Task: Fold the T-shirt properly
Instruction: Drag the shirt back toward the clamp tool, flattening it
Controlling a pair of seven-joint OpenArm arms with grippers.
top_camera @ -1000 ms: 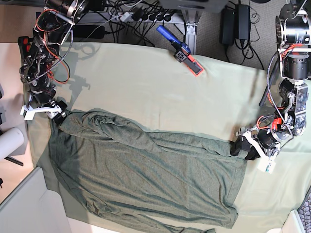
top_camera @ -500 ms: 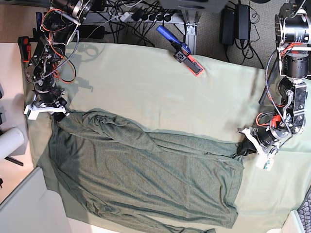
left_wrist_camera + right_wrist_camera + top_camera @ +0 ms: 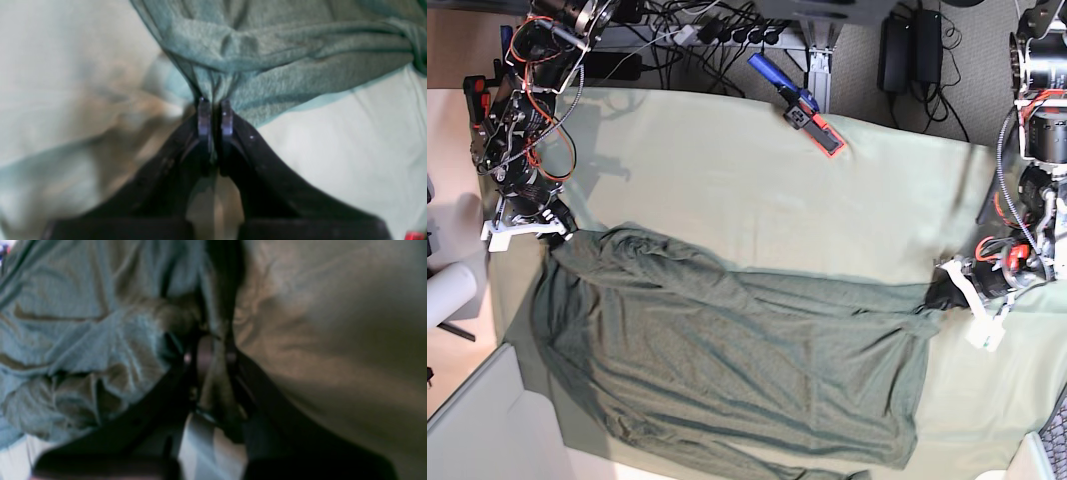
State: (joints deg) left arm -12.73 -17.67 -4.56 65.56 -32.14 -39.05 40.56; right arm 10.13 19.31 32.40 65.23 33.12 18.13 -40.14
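- The T-shirt (image 3: 727, 350) is spread over the pale table cloth (image 3: 727, 170), reaching its near edge, and is stretched between both arms.
- One corner is pinched in the closed left gripper (image 3: 213, 115), at the base view's right.
- The opposite corner is clamped in the closed right gripper (image 3: 210, 353).

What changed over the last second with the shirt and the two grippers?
Both grippers closed on the T-shirt: left gripper pulled its corner outward, right gripper pinched the other far corner, drawing that edge taut. The table cloth and the blue-red tool stayed put.
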